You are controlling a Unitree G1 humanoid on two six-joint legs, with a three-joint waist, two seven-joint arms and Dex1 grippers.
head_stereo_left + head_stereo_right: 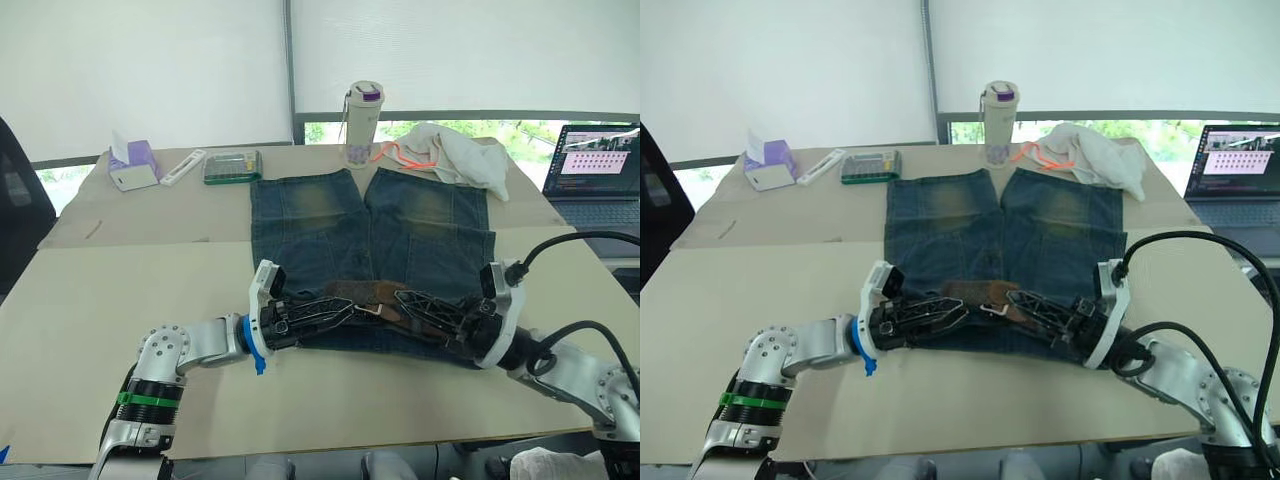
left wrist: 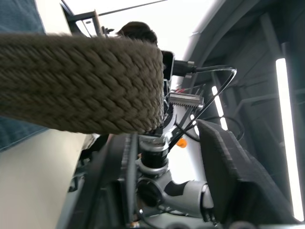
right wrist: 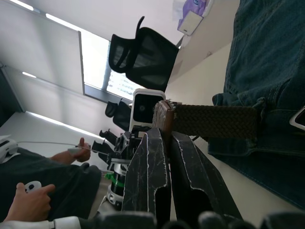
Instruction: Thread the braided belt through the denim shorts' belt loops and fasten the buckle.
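Head views: left fingers (image 1: 335, 311) and right fingers (image 1: 415, 303) both at the braided belt (image 1: 362, 295) across the waistband of the denim shorts (image 1: 370, 235) on the counter (image 1: 120, 300).
Left wrist: apart, nothing between.
Right wrist: together; clamped or not, cannot tell.

Shorts (image 1: 370, 235) lie flat at table (image 1: 120, 300) centre, legs toward 12 o'clock, waistband nearest the robot. Belt (image 1: 365, 297) lies across the waistband, running 9 to 3 o'clock. Left gripper (image 1: 345, 310) sits at the belt's 9 o'clock end, right gripper (image 1: 405, 300) at its 3 o'clock end. Bottle (image 1: 363, 124) stands at 12 o'clock behind the shorts. Cloth (image 1: 455, 152) lies at 1 o'clock. Tissue box (image 1: 133, 165) sits at 10 o'clock. Laptop (image 1: 595, 170) sits at 2 o'clock.
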